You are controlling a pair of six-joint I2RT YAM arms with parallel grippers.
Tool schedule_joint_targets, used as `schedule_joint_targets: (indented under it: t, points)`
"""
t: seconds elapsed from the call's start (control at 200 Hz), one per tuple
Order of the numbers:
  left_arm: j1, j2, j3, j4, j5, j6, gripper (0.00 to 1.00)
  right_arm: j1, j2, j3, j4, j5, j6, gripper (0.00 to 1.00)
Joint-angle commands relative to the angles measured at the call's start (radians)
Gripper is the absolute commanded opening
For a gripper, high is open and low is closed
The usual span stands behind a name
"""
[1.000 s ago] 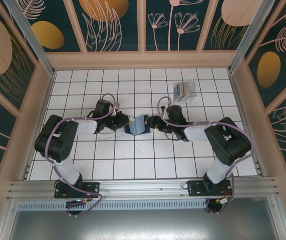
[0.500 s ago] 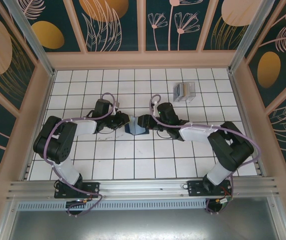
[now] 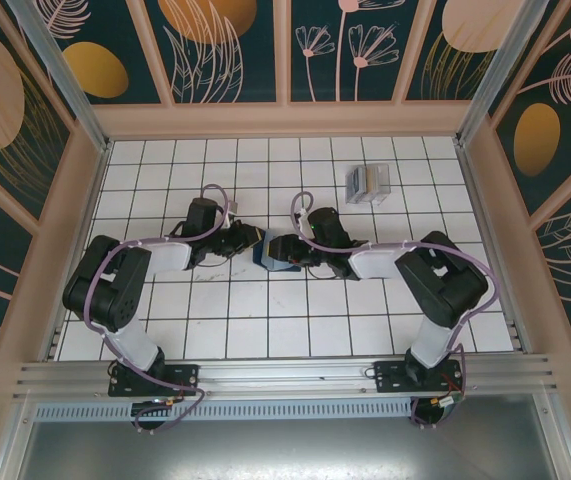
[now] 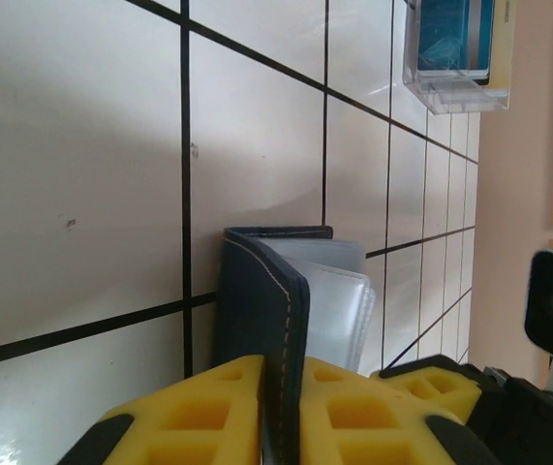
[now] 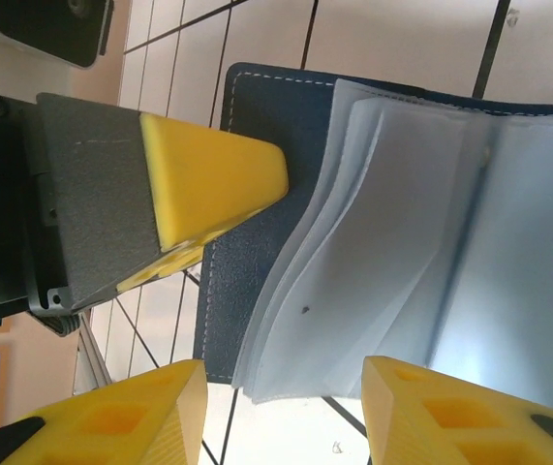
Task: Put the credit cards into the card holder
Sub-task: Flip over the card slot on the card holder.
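Near the middle of the tabletop (image 3: 225, 325), the right pincer (image 5: 276, 412) has slid leftward over the last second. It now sits right over the card holder (image 3: 270, 255), pads spread fairly wide either side of the pale sleeves and gripping nothing. The left pincer (image 4: 281, 387) is clamped tight on the navy cover, propping it up. The credit cards (image 3: 368, 183) sit well apart in a clear rack (image 4: 455, 87), so I'd say this is readying the pockets, with no card going in yet.
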Motion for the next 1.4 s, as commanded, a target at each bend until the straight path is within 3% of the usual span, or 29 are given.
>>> schedule_joint_targets:
  t: [0.0,0.27,0.37,0.465,0.541,0.671,0.976,1.166,1.396]
  points:
    - [0.007,-0.008,-0.006,0.040,0.019,-0.008,0.15,-0.009,0.035,0.030,0.034,-0.034,0.013,0.47]
    - [0.007,-0.010,0.012,0.024,0.026,-0.004,0.17,-0.016,0.084,0.046,0.061,-0.067,0.021,0.44]
    - [0.007,-0.016,0.008,0.030,0.028,-0.011,0.18,-0.018,0.076,0.046,0.069,-0.073,0.021,0.56]
    - [0.007,-0.016,0.010,0.025,0.028,-0.003,0.23,-0.020,0.069,0.049,0.040,-0.053,-0.006,0.60]
    - [0.007,-0.016,0.010,0.032,0.033,-0.007,0.27,-0.027,0.078,0.052,0.034,-0.054,-0.009,0.59]
    - [0.007,-0.014,0.003,0.065,0.045,-0.021,0.30,-0.030,0.102,0.055,0.045,-0.059,-0.010,0.48]
    - [0.007,0.021,-0.002,0.103,0.071,-0.043,0.34,-0.032,0.127,0.045,0.099,-0.105,-0.008,0.53]
    - [0.007,0.036,0.003,0.090,0.066,-0.038,0.24,-0.036,0.131,0.042,0.117,-0.117,-0.005,0.59]
    - [0.007,0.045,0.021,0.059,0.064,-0.026,0.04,-0.036,0.143,0.057,0.099,-0.113,-0.016,0.60]
